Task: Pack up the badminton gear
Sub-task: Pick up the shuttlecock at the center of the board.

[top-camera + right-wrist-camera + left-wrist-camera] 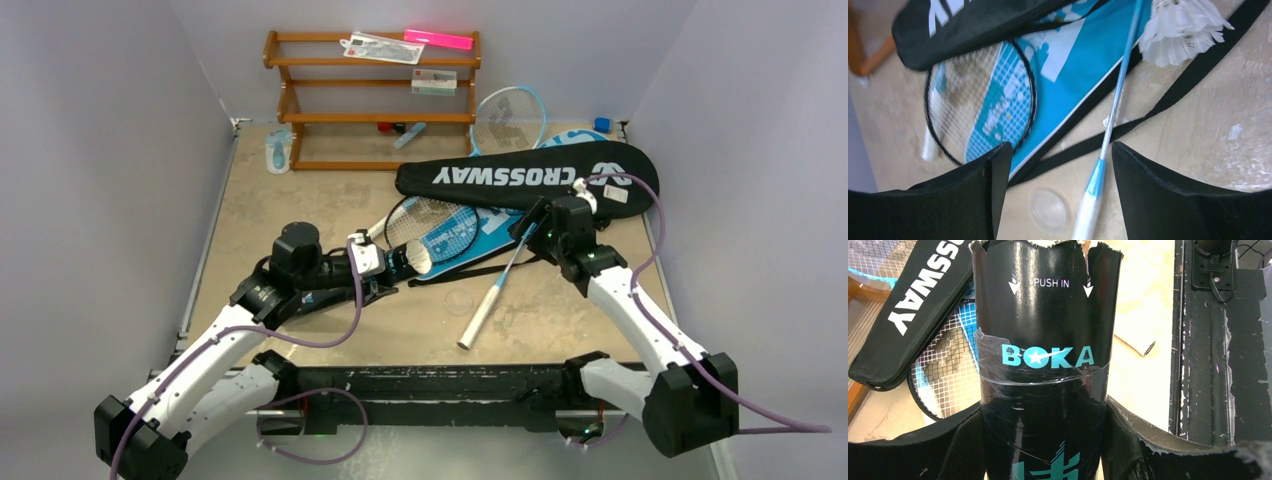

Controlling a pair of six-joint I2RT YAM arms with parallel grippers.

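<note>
Black tube [1043, 340]: clamped across its body by the left hand [1043, 440]; its torn open mouth juts out past the fingertips.
Left hand state: closed on the tube.
Right hand [1060, 150]: spread wide, with nothing held.
Light-blue shaft [1118, 100]: passes under the gap between the right hand's fingers and runs on ahead of them.
Shuttlecock [1180, 30]: lies ahead of the right hand's fingertips, off to the right of its view and just beside the shaft.
Step in hand: judged to be the loading of shuttlecocks into the tube; none has been gripped yet.
Next move: a forward reach by the right hand is called for, then a light closing on the shuttlecock, which is to be lined up with the tube mouth.
Counts:
- Tube: one.
- Shuttlecock: one seen.
- Covers: two, the black "CROSSWAY" cover [520, 178] and the blue cover [1083, 65].
- Racket heads: two, the black-framed head [432, 226] and the light-blue head [508, 120]. Whether the shaft belongs to a third racket cannot be told.
- Clear disc [460, 300]: one, near the right hand.
</note>
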